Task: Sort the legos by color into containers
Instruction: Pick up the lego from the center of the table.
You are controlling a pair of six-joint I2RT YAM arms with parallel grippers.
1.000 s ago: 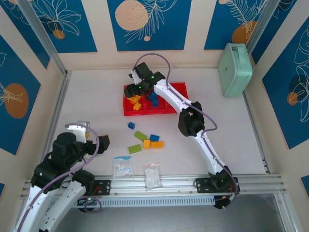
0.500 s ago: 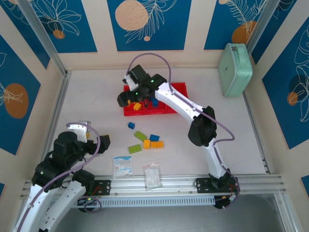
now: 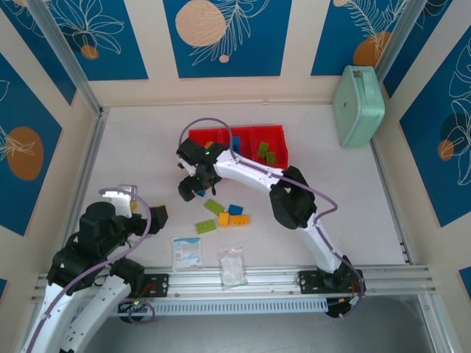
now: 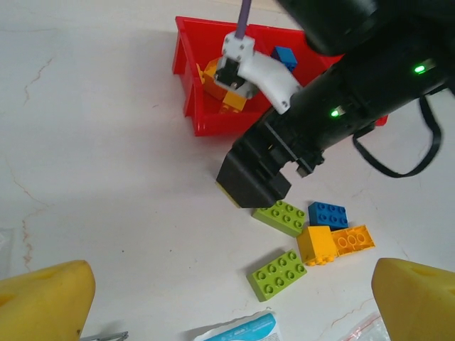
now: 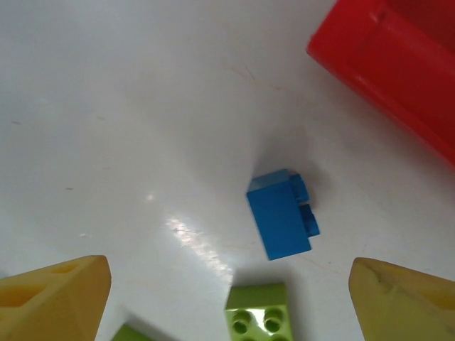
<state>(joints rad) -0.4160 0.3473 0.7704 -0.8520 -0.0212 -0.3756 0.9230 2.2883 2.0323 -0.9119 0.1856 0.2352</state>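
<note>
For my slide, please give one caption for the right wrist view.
Open right pincer above a blue brick on the white table, near a green brick and the red tray.

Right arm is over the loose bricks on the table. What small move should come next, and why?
Probably lower the right end effector straight down around the blue brick and close. It stands open, and the brick lies on its side on the table roughly between its fingers, apart from the green brick and outside the red tray, so it is not yet sorted.
</note>
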